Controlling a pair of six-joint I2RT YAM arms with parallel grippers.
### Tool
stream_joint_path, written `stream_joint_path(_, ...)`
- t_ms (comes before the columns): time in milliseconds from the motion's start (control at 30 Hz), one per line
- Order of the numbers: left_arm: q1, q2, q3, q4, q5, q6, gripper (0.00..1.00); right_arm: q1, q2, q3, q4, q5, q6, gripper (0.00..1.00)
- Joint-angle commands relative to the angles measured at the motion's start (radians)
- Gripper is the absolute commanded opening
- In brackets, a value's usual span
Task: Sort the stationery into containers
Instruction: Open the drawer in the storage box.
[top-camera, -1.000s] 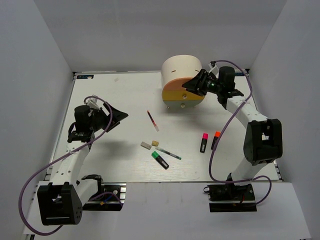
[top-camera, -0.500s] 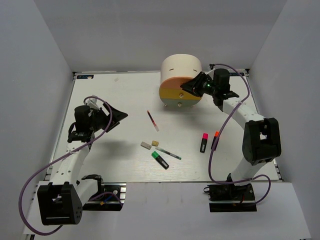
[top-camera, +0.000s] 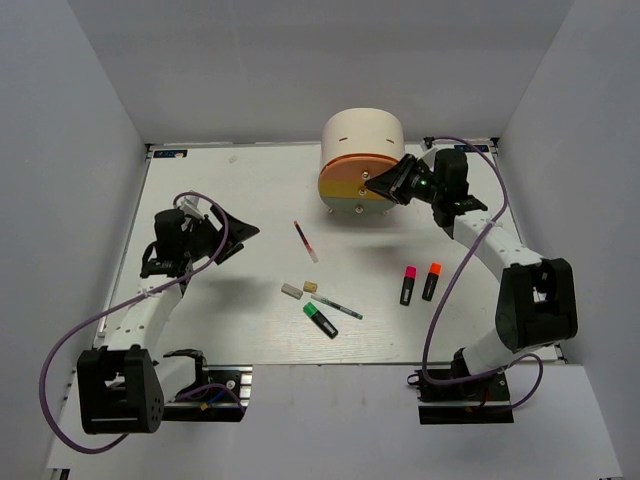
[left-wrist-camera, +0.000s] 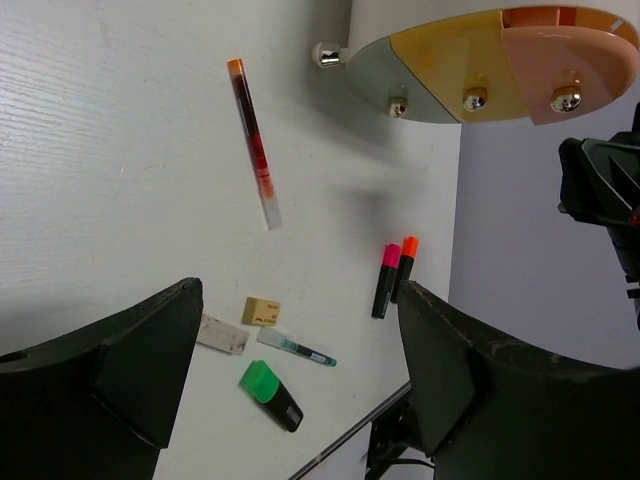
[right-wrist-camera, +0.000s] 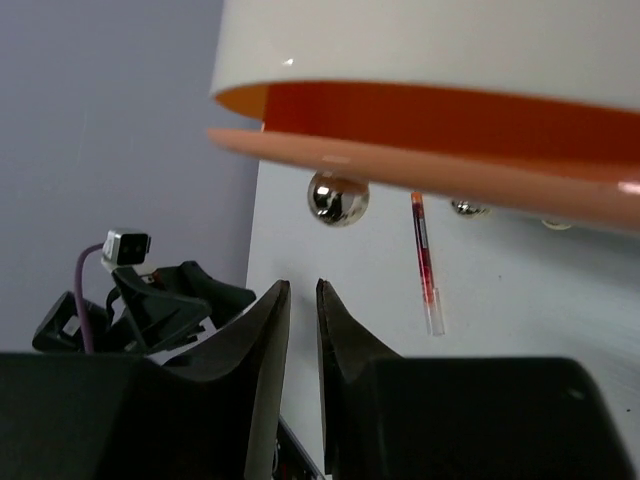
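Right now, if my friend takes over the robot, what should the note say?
Left gripper: open, empty, raised over the table's left side.
Right gripper: almost shut, empty, just below the round silver knob of the orange top drawer, slightly open.
Green-capped highlighter, pink-capped highlighter, orange-capped highlighter, red-white pen, teal pen, grey eraser and tan eraser lie on the white table.
Nothing sorted; all seven remain.

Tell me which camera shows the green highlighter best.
Left wrist: the green highlighter lies large and unobstructed, cap and black body distinct, between the left gripper's fingers in frame. Top external shows it whole but small. Right wrist doesn't show it.
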Motion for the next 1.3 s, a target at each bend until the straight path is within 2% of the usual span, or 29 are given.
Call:
stream_joint_path(0, -0.005, 0.041, 0.014, 0.061, 0.034, -0.011, 0.88, 0.001, -0.07, -0.029, 0.021, -0.034, -0.02, 0.23)
stream_joint_path(200, -0.049, 0.155, 0.072, 0.093, 0.043, -0.011, 0.88, 0.0, -0.105, -0.083, 0.008, -0.041, -0.02, 0.23)
stream_joint_path(333, -0.088, 0.217, 0.105, 0.113, 0.034, -0.011, 0.88, -0.002, -0.088, -0.077, 0.043, -0.034, -0.002, 0.45)
stream_joint_path(367, -0.088, 0.228, 0.105, 0.122, 0.025, -0.011, 0.88, 0.001, -0.082, -0.064, 0.045, -0.023, 0.01, 0.47)
stream_joint_path(800, -0.146, 0.19, 0.056, 0.122, -0.015, -0.038, 0.9, 0.005, 0.045, 0.008, 0.114, 0.04, 0.109, 0.48)
stream_joint_path(1267, -0.155, 0.172, 0.037, 0.122, -0.034, -0.038, 0.9, 0.017, 0.079, 0.065, 0.131, 0.074, 0.153, 0.48)
